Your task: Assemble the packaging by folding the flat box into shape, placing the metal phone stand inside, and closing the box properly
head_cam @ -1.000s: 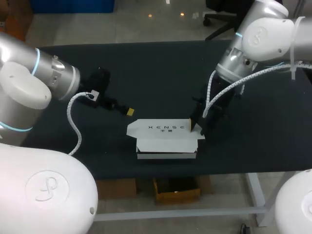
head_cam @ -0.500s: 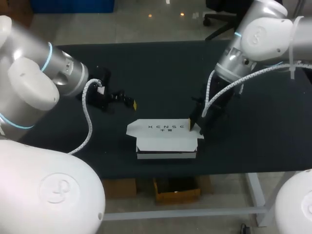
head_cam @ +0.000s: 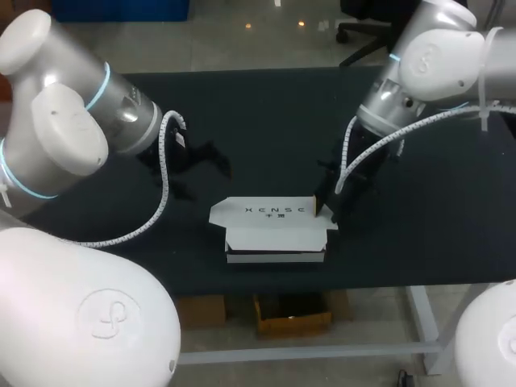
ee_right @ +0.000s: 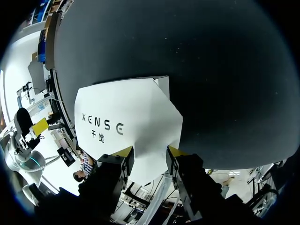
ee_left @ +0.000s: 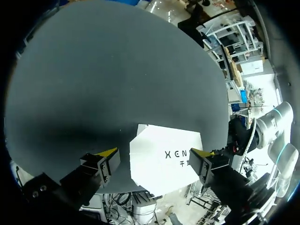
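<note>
White box (head_cam: 274,230) lies near the black table's (head_cam: 242,105) front edge.

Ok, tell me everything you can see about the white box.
The white box looks like thin cardboard, folded into a shallow tray. Its lid flap lies over the tray, and has dark print on it. The box sits flat on the black table, near the front edge. The right gripper is at its right rear corner; whether it grips the flap is unclear. What is inside cannot be made out.
</note>
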`<state>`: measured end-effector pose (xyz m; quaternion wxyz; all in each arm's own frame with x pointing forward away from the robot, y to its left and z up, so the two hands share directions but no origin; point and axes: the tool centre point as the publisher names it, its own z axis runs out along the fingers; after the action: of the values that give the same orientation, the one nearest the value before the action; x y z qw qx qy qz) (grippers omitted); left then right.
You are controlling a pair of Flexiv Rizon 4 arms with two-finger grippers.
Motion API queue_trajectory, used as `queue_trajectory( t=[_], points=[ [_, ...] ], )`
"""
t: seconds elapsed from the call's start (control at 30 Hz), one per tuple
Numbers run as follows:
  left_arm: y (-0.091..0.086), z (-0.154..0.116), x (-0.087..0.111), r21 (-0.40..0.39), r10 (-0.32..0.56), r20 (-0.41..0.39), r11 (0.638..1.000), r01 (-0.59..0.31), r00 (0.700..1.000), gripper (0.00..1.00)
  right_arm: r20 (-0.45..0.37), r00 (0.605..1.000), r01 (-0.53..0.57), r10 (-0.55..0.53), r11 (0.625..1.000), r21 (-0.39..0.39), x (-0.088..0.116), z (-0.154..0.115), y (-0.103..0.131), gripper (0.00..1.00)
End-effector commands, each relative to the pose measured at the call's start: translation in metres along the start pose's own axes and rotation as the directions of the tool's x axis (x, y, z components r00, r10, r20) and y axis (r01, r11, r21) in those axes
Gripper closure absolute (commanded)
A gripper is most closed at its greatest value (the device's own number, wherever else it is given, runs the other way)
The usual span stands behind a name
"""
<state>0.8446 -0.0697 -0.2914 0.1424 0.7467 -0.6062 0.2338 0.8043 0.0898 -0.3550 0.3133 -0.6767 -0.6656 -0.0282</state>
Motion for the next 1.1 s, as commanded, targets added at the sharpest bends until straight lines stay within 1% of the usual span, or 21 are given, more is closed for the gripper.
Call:
queue_trajectory(
  t=[0.03, 0.2, 0.23, 0.3, 0.33, 0.43, 0.47, 0.5, 0.53, 0.57, 0.6, 0.63, 0.67, 0.73, 0.8, 0.9, 0.93, 1.03, 1.1],
  points=[
    [0.0, 0.0, 0.005, -0.002, -0.002, 0.137, 1.0, 0.002, 0.991, 0.0, -0.009, 1.0, 0.001, -0.001, 1.0, -0.003, -0.002, 0.0, -0.001, 0.58],
    [0.0, 0.0, 0.005, -0.002, -0.002, 0.137, 1.0, 0.002, 0.991, 0.0, -0.004, 1.0, 0.003, -0.003, 1.0, -0.003, -0.003, 0.001, -0.001, 0.58],
    [-0.006, 0.002, 0.009, -0.025, 0.026, 0.162, 0.999, -0.022, 0.987, 0.0, -0.003, 1.0, 0.003, -0.003, 1.0, -0.003, -0.003, 0.001, -0.001, 0.58],
    [-0.014, 0.004, 0.017, -0.061, 0.031, 0.181, 0.998, -0.021, 0.983, 0.0, -0.002, 1.0, 0.003, -0.003, 1.0, -0.005, -0.002, 0.001, -0.001, 0.58],
    [-0.016, 0.006, 0.021, -0.089, 0.054, 0.192, 0.995, -0.037, 0.98, 0.0, -0.003, 1.0, 0.002, -0.002, 1.0, -0.006, -0.002, 0.001, -0.001, 0.58],
    [-0.024, 0.01, 0.03, -0.164, 0.048, 0.226, 0.986, -0.011, 0.973, 0.0, -0.005, 1.0, 0.001, -0.001, 1.0, -0.007, -0.002, 0.001, -0.002, 0.58],
    [-0.027, 0.011, 0.032, -0.182, 0.037, 0.231, 0.983, 0.006, 0.972, 0.07, -0.005, 1.0, 0.001, -0.001, 1.0, -0.007, -0.002, 0.001, -0.002, 0.58],
    [-0.028, 0.012, 0.032, -0.204, 0.048, 0.228, 0.979, -0.001, 0.972, 0.18, -0.005, 1.0, 0.0, 0.0, 1.0, -0.008, -0.002, 0.001, -0.002, 0.58],
    [-0.03, 0.014, 0.033, -0.238, 0.048, 0.228, 0.971, 0.008, 0.972, 0.22, -0.005, 1.0, 0.0, 0.0, 1.0, -0.007, -0.002, 0.002, -0.002, 0.58],
    [-0.032, 0.016, 0.032, -0.274, 0.038, 0.248, 0.961, 0.033, 0.968, 0.45, -0.005, 1.0, 0.0, 0.0, 1.0, -0.007, -0.002, 0.002, -0.002, 0.58],
    [-0.033, 0.017, 0.032, -0.286, 0.038, 0.257, 0.957, 0.038, 0.966, 0.55, -0.005, 1.0, -0.001, 0.001, 1.0, -0.007, -0.002, 0.002, -0.002, 0.58],
    [-0.033, 0.02, 0.031, -0.301, 0.037, 0.267, 0.953, 0.047, 0.963, 0.59, -0.005, 1.0, -0.001, 0.001, 1.0, -0.007, -0.002, 0.002, -0.002, 0.58],
    [-0.034, 0.023, 0.031, -0.306, 0.027, 0.29, 0.95, 0.066, 0.957, 0.59, -0.003, 1.0, -0.001, 0.001, 1.0, -0.007, -0.002, 0.002, -0.002, 0.58],
    [-0.033, 0.025, 0.03, -0.318, 0.028, 0.311, 0.945, 0.076, 0.95, 0.58, -0.003, 1.0, -0.002, 0.002, 1.0, -0.008, -0.002, 0.002, -0.002, 0.58],
    [-0.027, 0.031, 0.027, -0.307, 0.028, 0.331, 0.948, 0.08, 0.943, 0.58, -0.004, 1.0, -0.003, 0.003, 1.0, -0.008, -0.002, 0.002, -0.002, 0.58],
    [-0.017, 0.033, 0.023, -0.288, 0.02, 0.345, 0.954, 0.086, 0.938, 0.62, -0.005, 1.0, -0.005, 0.005, 1.0, -0.009, -0.003, 0.002, -0.002, 0.58],
    [-0.014, 0.034, 0.022, -0.281, 0.01, 0.349, 0.955, 0.095, 0.937, 0.61, -0.004, 1.0, -0.005, 0.005, 1.0, -0.009, -0.003, 0.002, -0.002, 0.59],
    [-0.004, 0.033, 0.02, -0.262, 0.002, 0.351, 0.96, 0.096, 0.936, 0.65, -0.002, 1.0, -0.007, 0.007, 1.0, -0.01, -0.003, 0.002, -0.002, 0.59],
    [0.002, 0.032, 0.019, -0.247, -0.002, 0.355, 0.964, 0.096, 0.935, 0.65, -0.001, 1.0, -0.007, 0.007, 1.0, -0.01, -0.003, 0.003, -0.002, 0.59]
  ],
)
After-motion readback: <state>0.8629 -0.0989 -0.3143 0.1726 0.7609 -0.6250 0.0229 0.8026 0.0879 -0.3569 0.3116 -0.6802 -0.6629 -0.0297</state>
